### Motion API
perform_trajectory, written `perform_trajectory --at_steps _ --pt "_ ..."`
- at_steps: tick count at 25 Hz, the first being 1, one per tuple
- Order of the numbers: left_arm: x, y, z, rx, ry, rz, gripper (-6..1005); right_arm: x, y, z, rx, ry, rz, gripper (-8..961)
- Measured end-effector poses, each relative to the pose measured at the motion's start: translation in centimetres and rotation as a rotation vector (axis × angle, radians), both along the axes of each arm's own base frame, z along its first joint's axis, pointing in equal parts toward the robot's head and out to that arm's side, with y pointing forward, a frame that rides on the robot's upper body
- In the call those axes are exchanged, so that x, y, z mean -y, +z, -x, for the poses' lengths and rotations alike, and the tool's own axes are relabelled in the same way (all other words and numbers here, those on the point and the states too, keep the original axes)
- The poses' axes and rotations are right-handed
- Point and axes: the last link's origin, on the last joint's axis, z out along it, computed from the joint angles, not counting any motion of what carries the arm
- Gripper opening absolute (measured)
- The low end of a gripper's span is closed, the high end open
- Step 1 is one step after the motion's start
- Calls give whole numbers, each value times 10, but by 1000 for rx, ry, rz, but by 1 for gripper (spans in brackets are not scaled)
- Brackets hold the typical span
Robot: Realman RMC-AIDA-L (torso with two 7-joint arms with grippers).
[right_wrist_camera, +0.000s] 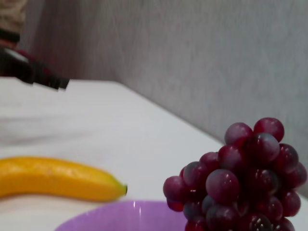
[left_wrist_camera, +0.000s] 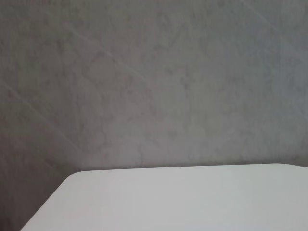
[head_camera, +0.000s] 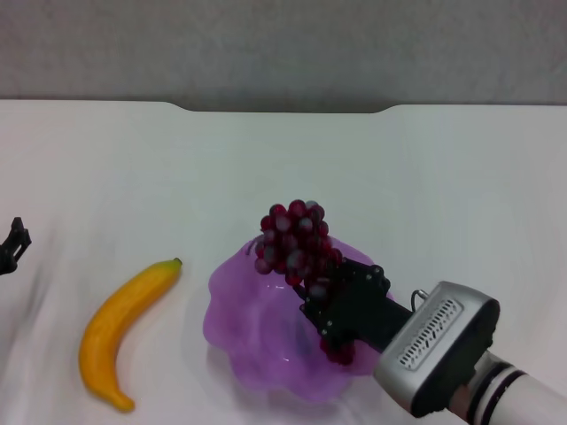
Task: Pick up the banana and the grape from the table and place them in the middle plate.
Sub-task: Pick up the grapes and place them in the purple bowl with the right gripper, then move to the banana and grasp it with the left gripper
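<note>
One banana, one grape bunch, one plate on my tabletop [head_camera: 425,177].

I see my right gripper [head_camera: 341,305] at lower right, clenched on the grape [head_camera: 297,239], holding it over the middle plate [head_camera: 239,314] at lower centre. The banana [head_camera: 124,328] lies at lower left, beside the plate. My left gripper [head_camera: 12,245] sits at the left edge; I cannot tell its state. No writing shows.

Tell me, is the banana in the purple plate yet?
No. The banana lies on the table, left of the plate, apart from its rim.
</note>
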Motion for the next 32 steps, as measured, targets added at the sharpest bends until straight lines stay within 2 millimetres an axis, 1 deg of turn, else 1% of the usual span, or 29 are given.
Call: perform_trajectory --at_steps 6,14,16,19,22,23,24,25,26,27,28,30,32 --pt "1 0 1 0 1 -1 877 2 2 2 -16 42 -22 417" --pt "1 1 1 -1 1 -1 877 4 4 -1 -27 67 -45 633" --pt "1 2 1 1 4 -5 877 3 8 -2 -40 77 -66 720" --pt "1 3 2 6 9 -14 877 1 18 -4 -82 93 -129 851" --pt "1 3 2 14 10 -19 876 -4 38 -9 -177 91 -235 859" --pt "1 2 2 21 11 -21 876 -7 47 -11 -226 84 -275 862" --pt "0 2 1 32 13 -21 876 -14 62 -17 -307 62 -325 865" --pt "0 1 1 50 16 -23 876 -14 62 -17 -307 62 -325 868" --pt "0 1 1 62 17 -26 876 -19 70 -21 -358 48 -335 871" --pt "0 1 1 73 18 -29 876 -26 79 -31 -406 21 -326 874" --pt "1 1 1 84 16 -36 876 -26 79 -31 -406 21 -326 876" --pt "4 1 1 104 9 -53 876 -30 86 -42 -434 -13 -311 882" --pt "8 3 -1 131 -14 -81 876 -32 90 -51 -422 -33 -312 881"
